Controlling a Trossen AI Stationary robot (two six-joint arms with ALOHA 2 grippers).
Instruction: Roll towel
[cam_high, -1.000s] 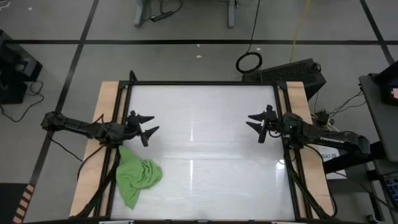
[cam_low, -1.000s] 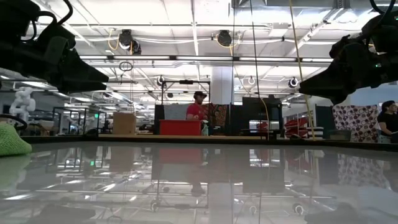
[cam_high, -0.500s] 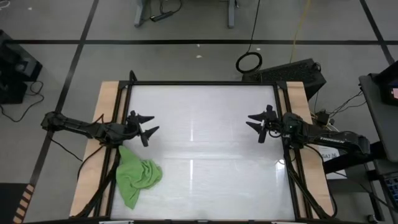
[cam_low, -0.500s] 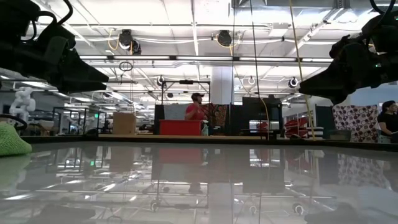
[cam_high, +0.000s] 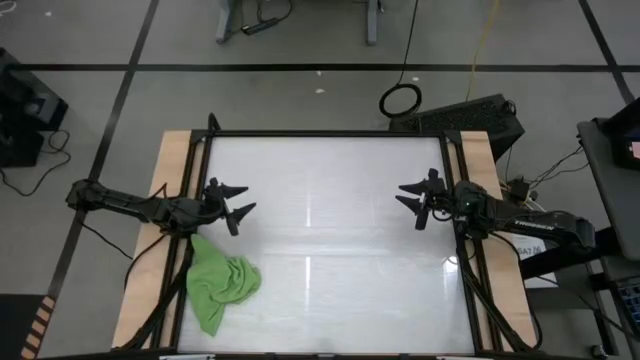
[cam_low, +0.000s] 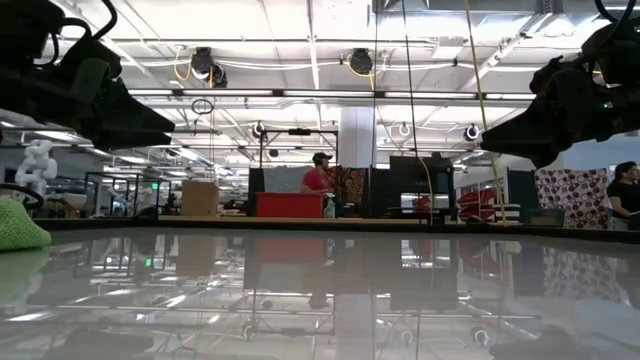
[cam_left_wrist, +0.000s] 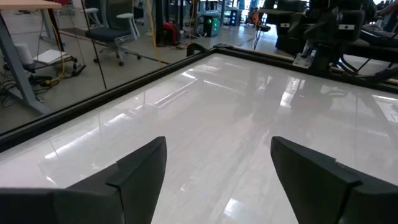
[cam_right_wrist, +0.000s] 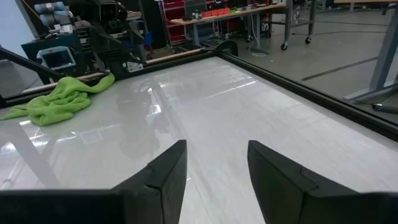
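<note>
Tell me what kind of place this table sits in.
Probably a robotics lab or industrial workshop: exposed ceiling lights and ducts, workbenches with a red bin, office chairs, and a person beyond the white table.

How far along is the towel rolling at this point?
Nothing looks done: the towel lies crumpled and unrolled near the table's front left corner. Nothing is in hand: the left claw hangs open just behind it, and the right claw hangs open at the far side. Flattening and rolling are all left.
</note>
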